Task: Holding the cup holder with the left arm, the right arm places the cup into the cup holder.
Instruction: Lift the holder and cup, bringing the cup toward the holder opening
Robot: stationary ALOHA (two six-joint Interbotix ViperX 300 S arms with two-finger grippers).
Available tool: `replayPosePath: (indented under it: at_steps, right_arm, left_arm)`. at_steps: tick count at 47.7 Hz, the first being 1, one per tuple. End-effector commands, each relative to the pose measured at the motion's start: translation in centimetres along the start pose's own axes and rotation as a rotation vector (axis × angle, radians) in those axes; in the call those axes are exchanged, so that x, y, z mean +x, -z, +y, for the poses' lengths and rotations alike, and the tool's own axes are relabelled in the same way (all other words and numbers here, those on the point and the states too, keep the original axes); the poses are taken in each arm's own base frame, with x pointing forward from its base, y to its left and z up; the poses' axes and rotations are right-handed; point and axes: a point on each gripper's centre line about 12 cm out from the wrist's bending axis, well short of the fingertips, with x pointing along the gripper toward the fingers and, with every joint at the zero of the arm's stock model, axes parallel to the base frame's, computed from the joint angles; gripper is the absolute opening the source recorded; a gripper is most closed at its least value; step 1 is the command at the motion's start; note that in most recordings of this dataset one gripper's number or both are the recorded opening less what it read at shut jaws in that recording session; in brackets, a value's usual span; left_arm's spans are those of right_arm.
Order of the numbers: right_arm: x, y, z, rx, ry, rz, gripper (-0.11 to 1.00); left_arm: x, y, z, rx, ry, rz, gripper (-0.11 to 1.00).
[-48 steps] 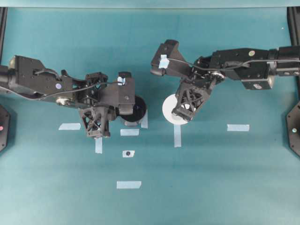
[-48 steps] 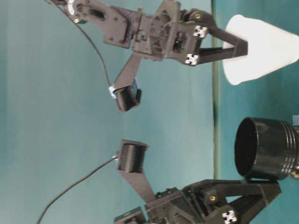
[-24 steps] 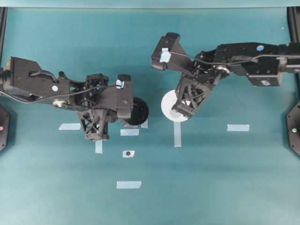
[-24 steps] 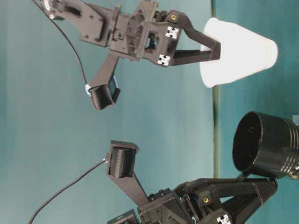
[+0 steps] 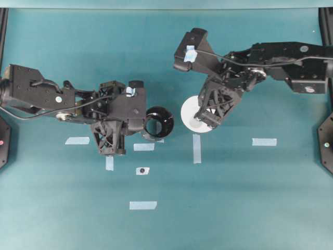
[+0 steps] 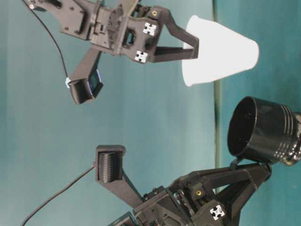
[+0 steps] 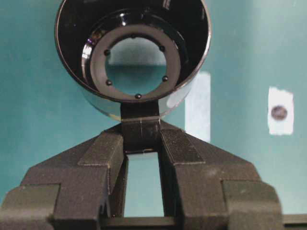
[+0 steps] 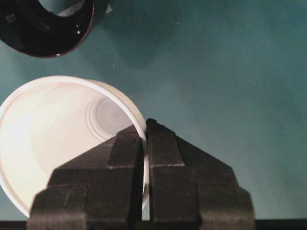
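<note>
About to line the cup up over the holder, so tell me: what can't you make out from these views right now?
- Holder handle, overhead: hidden under the left gripper.
- Holder's far end, table-level: cut off by the right edge.
- Cup base underside, right wrist: only the inside shows; the right gripper covers the near rim.
- Dark spot on a tape piece, left wrist: too small to identify.

Both arms are matte black. The left arm (image 5: 47, 96) has a boxy body with a pale dot and a looping cable; the right arm (image 5: 281, 57) has slimmer links. Lattice-braced fingers (image 5: 106, 138), blue-taped wrist cameras (image 5: 190, 52) (both arms), small white crosshatch tags (image 6: 149, 28).
</note>
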Motion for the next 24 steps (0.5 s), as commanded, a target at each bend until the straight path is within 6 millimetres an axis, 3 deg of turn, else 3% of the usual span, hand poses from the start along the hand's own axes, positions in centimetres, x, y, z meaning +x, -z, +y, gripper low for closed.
replayPosePath:
  at_steps: [1, 24]
  right_arm:
    - [-4.4, -1.0, 0.6, 0.004, -0.033, -0.112, 0.03]
    - [-6.7, -1.1, 0.8, 0.041, -0.052, -0.170, 0.03]
  left_arm:
    - [-1.2, -1.4, 0.1, 0.002, -0.006, -0.067, 0.21]
    - [-2.4, -2.6, 0.2, 0.002, -0.012, -0.138, 0.21]
